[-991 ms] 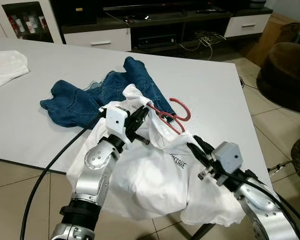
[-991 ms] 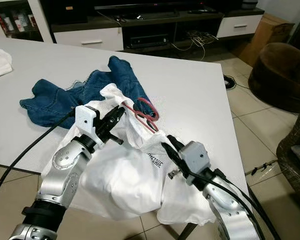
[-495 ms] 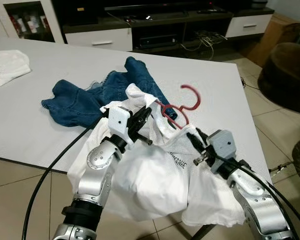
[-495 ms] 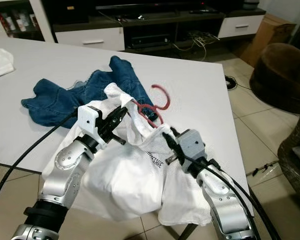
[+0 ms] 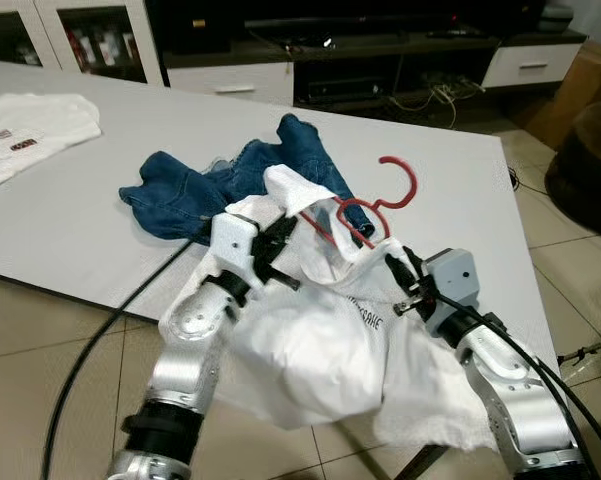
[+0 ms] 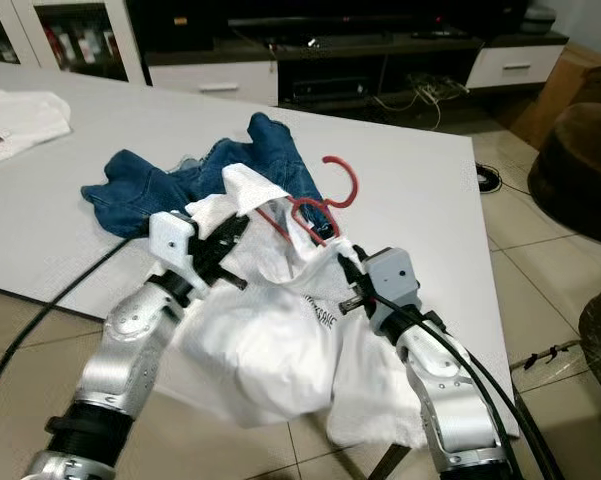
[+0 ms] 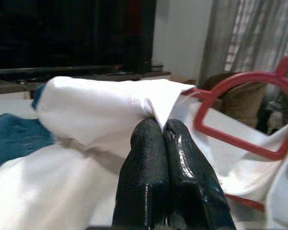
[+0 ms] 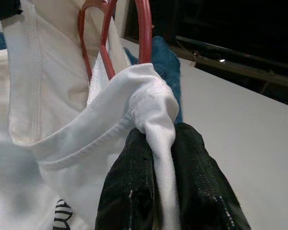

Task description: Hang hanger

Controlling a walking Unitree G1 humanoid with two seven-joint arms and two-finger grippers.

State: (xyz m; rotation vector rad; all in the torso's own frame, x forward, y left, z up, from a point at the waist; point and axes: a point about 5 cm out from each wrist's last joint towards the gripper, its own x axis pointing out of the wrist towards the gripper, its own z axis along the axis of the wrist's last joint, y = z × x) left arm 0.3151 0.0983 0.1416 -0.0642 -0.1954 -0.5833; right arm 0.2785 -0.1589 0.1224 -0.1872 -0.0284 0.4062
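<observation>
White laminate covers the one large table point(image 5: 100, 200), and since a second ago the whole scene sits further right in the head views, so the camera has swung; a second white garment point(image 5: 30, 125) at the table's far left corner now shows more fully. One pair of blue jeans point(image 5: 220, 180) lies crumpled mid-table. One white T-shirt point(image 5: 320, 340) with black lettering hangs between the two arms, drooping off the near table edge. It is held about as high as before, and its collar is stretched about as wide. One red hanger point(image 5: 365, 205) sits in that collar, its hook now standing upright above the cloth and over the jeans, where a second ago it was tilted lower. The left gripper point(image 7: 163, 129) has its fingers pressed together on a fold of the shirt's collar edge. The right gripper point(image 8: 155, 139) is clamped on a twisted bunch of the collar hem at the opposite side, just below the hanger's red wire.
</observation>
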